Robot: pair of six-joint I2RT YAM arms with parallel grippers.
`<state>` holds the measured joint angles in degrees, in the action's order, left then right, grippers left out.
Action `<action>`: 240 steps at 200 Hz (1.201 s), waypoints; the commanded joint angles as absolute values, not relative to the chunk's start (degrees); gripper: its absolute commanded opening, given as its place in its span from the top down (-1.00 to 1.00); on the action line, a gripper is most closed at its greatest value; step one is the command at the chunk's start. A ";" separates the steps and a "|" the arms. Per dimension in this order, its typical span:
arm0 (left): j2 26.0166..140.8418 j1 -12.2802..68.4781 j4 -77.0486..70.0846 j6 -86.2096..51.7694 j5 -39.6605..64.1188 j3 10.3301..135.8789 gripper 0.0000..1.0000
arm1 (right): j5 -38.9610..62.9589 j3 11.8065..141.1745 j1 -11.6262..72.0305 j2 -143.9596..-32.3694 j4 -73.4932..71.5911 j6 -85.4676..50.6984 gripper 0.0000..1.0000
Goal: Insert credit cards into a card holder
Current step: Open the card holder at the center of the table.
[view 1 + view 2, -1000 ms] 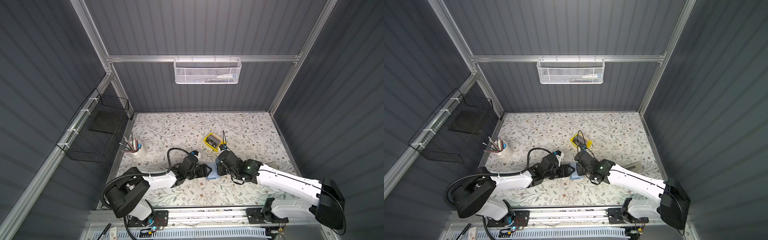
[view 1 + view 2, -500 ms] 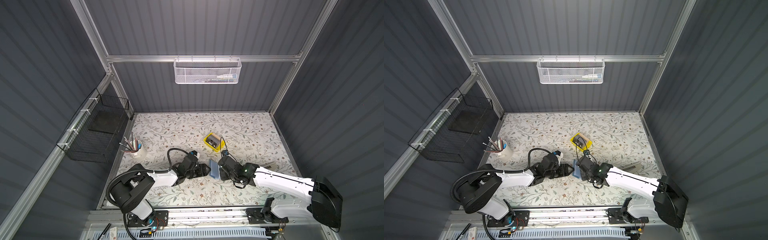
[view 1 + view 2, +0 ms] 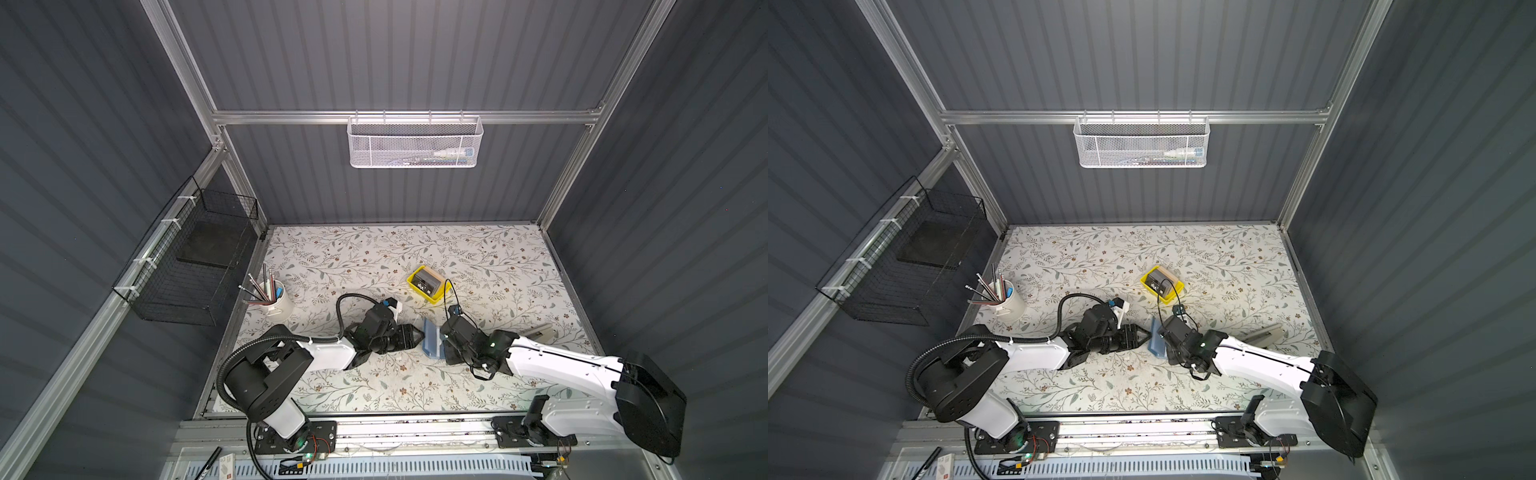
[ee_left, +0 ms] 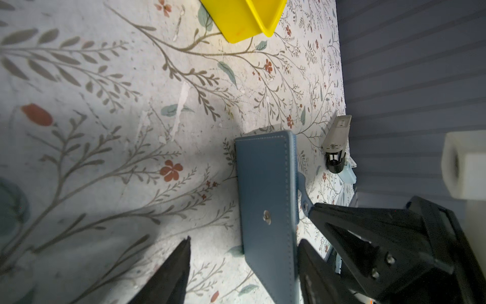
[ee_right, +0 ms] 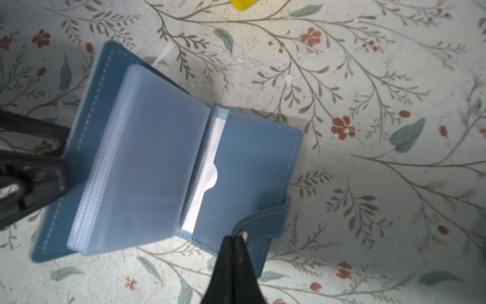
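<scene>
- The left pincer [image 4: 245, 240] is released: its jaws stand wide apart. The raised cover of the card holder [image 4: 265, 184] is between the tips. I cannot tell if a jaw already touches it.
- The card holder is between the two pincers and is opened like a book. One cover stands up on the side of the left pincer. The other cover lies flat on the table, just in front of the right pincer [image 5: 234, 239].
- I judge it light and soft. The covers will bend, and the clear sleeves [image 5: 147, 158] look thin, floppy and slippery. The best place to hold is the stitched edge of a cover, not the sleeves. The strap [image 5: 265, 217] can only pull, because it folds.
- It is blue with pale stitching, and a metal snap [image 4: 267, 218] is on the raised cover. The stack of sleeves leans on this cover. A white slip [image 5: 210, 168] shows in the pocket of the flat cover.
- The right pincer is clenched on the tip of the strap, beside its stud.
- The cards [image 3: 428, 281] are black and lie in a yellow tray [image 3: 412, 277], beyond both pincers and well apart from them. They seem thin, stiff and smooth; an edge grip looks safest.
</scene>
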<state>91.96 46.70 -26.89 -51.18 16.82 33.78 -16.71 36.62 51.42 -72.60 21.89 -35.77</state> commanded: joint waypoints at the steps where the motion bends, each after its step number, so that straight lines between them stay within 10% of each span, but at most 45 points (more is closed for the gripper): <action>1: 93.63 46.15 -28.03 -50.10 18.44 35.14 -0.22 | -16.40 35.59 51.07 -72.69 20.52 -36.38 1.00; 240: 95.96 43.52 -32.95 -50.98 23.58 34.95 0.30 | -15.00 32.95 50.10 -76.40 17.71 -36.84 0.99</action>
<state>95.18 44.14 -32.53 -51.27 22.24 34.35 -14.79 33.74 50.43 -76.09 17.34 -36.03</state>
